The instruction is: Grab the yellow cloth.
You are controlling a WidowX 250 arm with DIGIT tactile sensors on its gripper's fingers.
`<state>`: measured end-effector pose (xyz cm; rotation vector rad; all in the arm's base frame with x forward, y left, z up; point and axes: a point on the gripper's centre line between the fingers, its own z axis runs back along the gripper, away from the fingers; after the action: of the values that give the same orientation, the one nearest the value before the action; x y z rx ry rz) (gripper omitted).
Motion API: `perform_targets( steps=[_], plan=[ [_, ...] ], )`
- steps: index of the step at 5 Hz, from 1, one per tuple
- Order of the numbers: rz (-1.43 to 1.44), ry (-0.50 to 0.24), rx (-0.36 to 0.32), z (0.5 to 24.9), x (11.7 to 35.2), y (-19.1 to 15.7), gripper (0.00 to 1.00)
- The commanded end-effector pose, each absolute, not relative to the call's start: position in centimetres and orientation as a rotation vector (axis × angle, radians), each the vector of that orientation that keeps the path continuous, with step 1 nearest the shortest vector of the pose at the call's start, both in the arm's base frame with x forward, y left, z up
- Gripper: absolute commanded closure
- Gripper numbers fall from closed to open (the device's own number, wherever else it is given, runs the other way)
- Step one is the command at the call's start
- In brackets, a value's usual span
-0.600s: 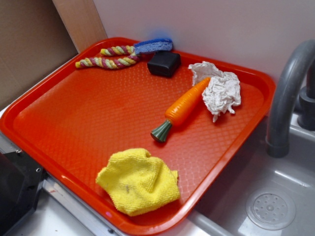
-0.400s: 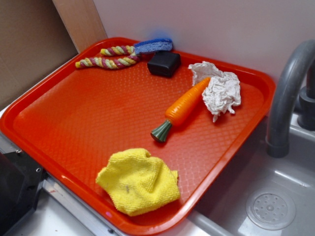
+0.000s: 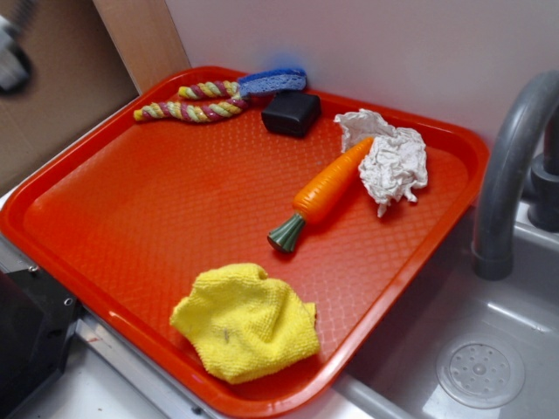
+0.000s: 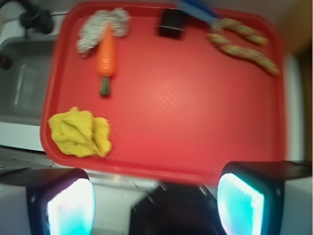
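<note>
The yellow cloth (image 3: 245, 323) lies rumpled at the tray's (image 3: 113, 188) near edge, by the sink (image 3: 489, 349). The carrot (image 3: 325, 190) lies apart from it; bare tray spreads between. The gripper (image 4: 155, 196) hangs high, jaws spread, holding nothing.

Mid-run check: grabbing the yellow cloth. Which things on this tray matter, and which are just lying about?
Belongs to the job:
yellow cloth, at the tray's near edge
gripper, open, high above the tray

Just lying about:
toy carrot, tip on the white rag
black block
rope toy
red tray
</note>
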<state>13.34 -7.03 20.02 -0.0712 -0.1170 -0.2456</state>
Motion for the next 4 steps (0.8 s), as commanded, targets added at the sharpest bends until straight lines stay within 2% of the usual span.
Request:
perform_targets(
  steps=[1,2,3,4],
  plan=[
    [-0.750,-0.281,-0.162,13.1,8.3,-17.1,0.00],
    [-0.837,-0.268,-0.192,8.7,8.6,-18.9,0.00],
    [-0.882,-0.267,-0.212,6.9,10.5,-18.6,0.00],
    [-0.881,-0.315,-0.217,8.6,11.1,-17.1,0.00]
  ],
)
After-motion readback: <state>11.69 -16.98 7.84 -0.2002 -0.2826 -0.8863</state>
